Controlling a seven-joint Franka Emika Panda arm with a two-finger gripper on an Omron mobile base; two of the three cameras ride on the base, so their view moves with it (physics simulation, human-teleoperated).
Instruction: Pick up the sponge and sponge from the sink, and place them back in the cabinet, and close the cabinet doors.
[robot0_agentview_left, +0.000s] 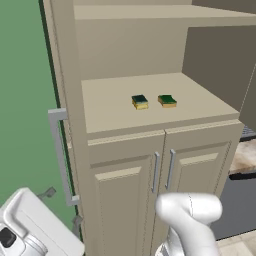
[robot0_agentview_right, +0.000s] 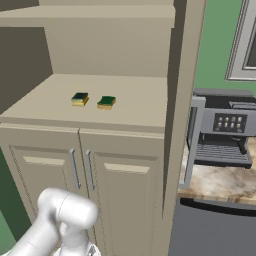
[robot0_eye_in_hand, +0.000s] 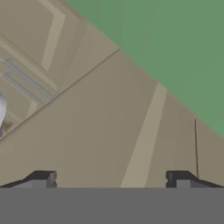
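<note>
Two green-topped yellow sponges lie side by side on the beige shelf (robot0_agentview_left: 107, 112) of the cabinet: one sponge (robot0_agentview_left: 140, 102) (robot0_agentview_right: 80, 99) to the left, the other sponge (robot0_agentview_left: 167, 101) (robot0_agentview_right: 106, 102) to the right. Both tall cabinet doors stand open. The left door (robot0_agentview_left: 64, 75) shows edge-on with its long bar handle (robot0_agentview_left: 59, 155), and so does the right door (robot0_agentview_right: 182, 100) with its handle (robot0_agentview_right: 192, 145). In the hand view my gripper (robot0_eye_in_hand: 111, 179) is open, with nothing between its fingers, close to a beige raised-panel surface (robot0_eye_in_hand: 109, 131). The sink is out of view.
Below the shelf are two shorter beige doors with small handles (robot0_agentview_left: 162, 172) (robot0_agentview_right: 82, 170). A coffee machine (robot0_agentview_right: 225, 130) stands on a marble counter (robot0_agentview_right: 220, 182) right of the cabinet, above a dark appliance front (robot0_agentview_right: 215, 230). A green wall (robot0_agentview_left: 25, 100) lies to the left.
</note>
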